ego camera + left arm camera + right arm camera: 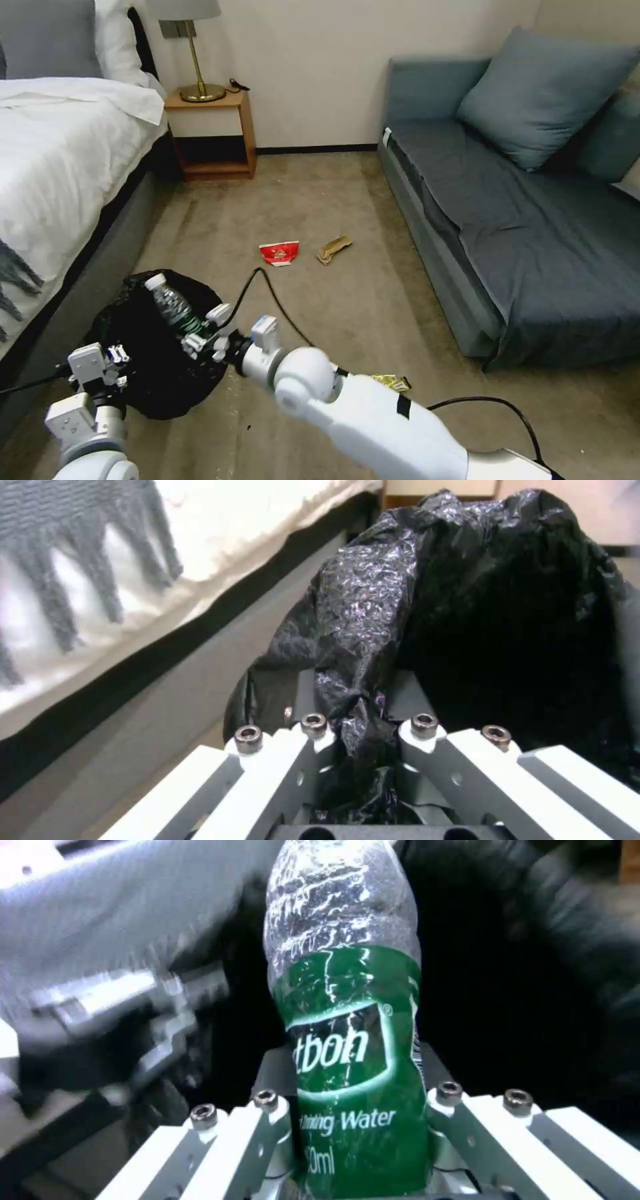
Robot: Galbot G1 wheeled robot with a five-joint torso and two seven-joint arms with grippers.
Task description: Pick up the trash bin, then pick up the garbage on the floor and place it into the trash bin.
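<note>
Bottle handling: held bottle (350,1060) is thin clear plastic and looks empty, so I judge it light, easy to dent and a little slippery; the labelled lower body, where the fingers already press, is the firmest place to take it.
Bottle look: crinkled clear walls, green label with white letters, white cap (155,281) pointing away from the gripper.
Right gripper (203,333): clenched on the bottle, its body between the two fingers, the neck reaching out over the black bag.
Trash bin (157,347): directly under and beyond the right gripper; glossy wrinkled black liner, soft and thin, probably easy to tear.
Left gripper (363,730): pinches a fold of the liner at the bin rim, beside the bed (60,153).
Garbage on floor: red-and-white bag (279,253) and tan scrap (333,248) lie well beyond the right gripper; yellow wrapper (392,381) lies behind it, near the forearm.
</note>
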